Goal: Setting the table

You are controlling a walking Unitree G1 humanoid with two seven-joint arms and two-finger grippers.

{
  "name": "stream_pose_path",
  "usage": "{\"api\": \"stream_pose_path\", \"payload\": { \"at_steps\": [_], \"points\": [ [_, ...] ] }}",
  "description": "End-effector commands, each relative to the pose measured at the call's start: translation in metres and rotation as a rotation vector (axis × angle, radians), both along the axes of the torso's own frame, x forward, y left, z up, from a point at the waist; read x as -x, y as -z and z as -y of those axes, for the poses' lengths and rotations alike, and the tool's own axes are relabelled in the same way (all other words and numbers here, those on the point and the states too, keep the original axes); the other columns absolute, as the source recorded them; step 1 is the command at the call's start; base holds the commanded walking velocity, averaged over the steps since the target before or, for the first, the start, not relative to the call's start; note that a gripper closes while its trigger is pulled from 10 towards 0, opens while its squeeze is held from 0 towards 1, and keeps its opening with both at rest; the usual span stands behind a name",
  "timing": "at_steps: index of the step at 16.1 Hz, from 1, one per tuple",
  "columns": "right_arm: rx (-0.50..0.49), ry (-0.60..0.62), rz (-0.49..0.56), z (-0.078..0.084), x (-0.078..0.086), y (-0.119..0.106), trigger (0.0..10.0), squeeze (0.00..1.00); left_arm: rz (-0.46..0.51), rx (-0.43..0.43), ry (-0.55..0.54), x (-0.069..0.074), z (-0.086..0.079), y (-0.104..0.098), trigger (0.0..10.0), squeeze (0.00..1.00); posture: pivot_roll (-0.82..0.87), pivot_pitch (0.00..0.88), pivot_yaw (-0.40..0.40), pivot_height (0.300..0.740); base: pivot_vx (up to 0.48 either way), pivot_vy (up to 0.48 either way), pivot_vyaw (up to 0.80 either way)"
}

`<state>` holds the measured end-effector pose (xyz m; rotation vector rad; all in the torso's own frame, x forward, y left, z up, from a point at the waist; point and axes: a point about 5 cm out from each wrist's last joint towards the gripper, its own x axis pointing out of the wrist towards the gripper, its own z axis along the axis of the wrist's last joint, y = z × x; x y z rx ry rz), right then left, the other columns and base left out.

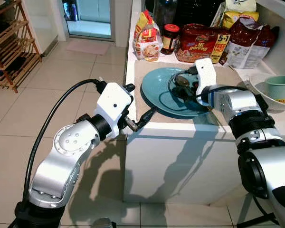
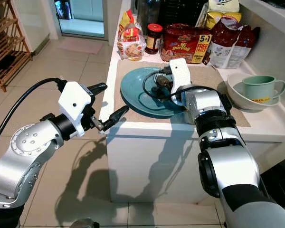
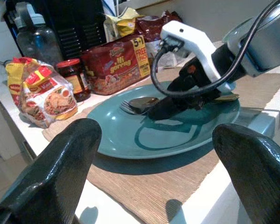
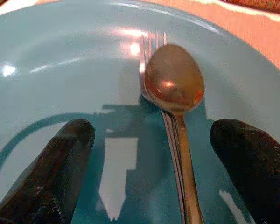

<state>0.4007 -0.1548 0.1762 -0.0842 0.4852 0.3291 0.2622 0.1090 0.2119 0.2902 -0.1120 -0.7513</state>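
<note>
- The right gripper (image 4: 149, 163) has its jaws spread wide and holds nothing; its black fingers (image 4: 60, 163) hang just over the round teal ceramic plate (image 4: 46, 65).
- Between those jaws lie a metal spoon (image 4: 174, 84) and a metal fork (image 4: 151, 42), the spoon stacked on the fork, handles running back toward the wrist.
- The left gripper (image 1: 141, 116) is likewise released, poised at the white counter's (image 1: 180, 137) edge, near the plate's rim.
- The plate rests on a woven tan placemat (image 2: 218, 76).
- Behind stand a red noodle multipack (image 1: 199, 42) and a dark jar (image 1: 170, 38); a green mug (image 2: 261, 88) sits in a white bowl (image 2: 237, 92).
</note>
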Motion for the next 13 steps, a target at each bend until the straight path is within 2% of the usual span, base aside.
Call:
{"api": "stream_pose_path", "payload": {
  "at_steps": [1,2,3,8,13],
  "points": [
    [-0.008,0.036,-0.011,0.0053,-0.0011,-0.0014,10.0,0.0,0.009,-0.005,0.034,0.0024,0.0052,-0.0034,10.0,0.0,0.17,0.0,-0.087,0.74,0.0,0.0,0.0],
    [-0.028,0.049,-0.037,0.0062,-0.0002,0.0019,2.3,0.0,0.008,-0.007,0.035,0.0024,0.0054,-0.0034,10.0,0.0,0.18,0.0,-0.089,0.74,0.0,0.0,0.0],
    [-0.033,0.052,-0.043,0.0064,0.0001,0.0029,0.0,0.0,0.008,-0.007,0.035,0.0022,0.0055,-0.0035,10.0,0.0,0.18,0.0,-0.089,0.74,0.0,0.0,0.0],
    [-0.1,0.056,-0.059,0.0059,0.0009,0.0007,0.0,0.0,0.006,-0.019,0.039,0.0028,0.0059,-0.0033,10.0,0.0,0.18,0.0,-0.084,0.74,0.0,0.0,0.0],
    [-0.112,0.058,-0.068,0.0064,0.0046,0.0006,0.0,0.0,0.006,-0.023,0.042,0.0021,0.0066,-0.0026,10.0,0.0,0.17,0.0,-0.072,0.74,0.0,0.0,0.0]
  ]
}}
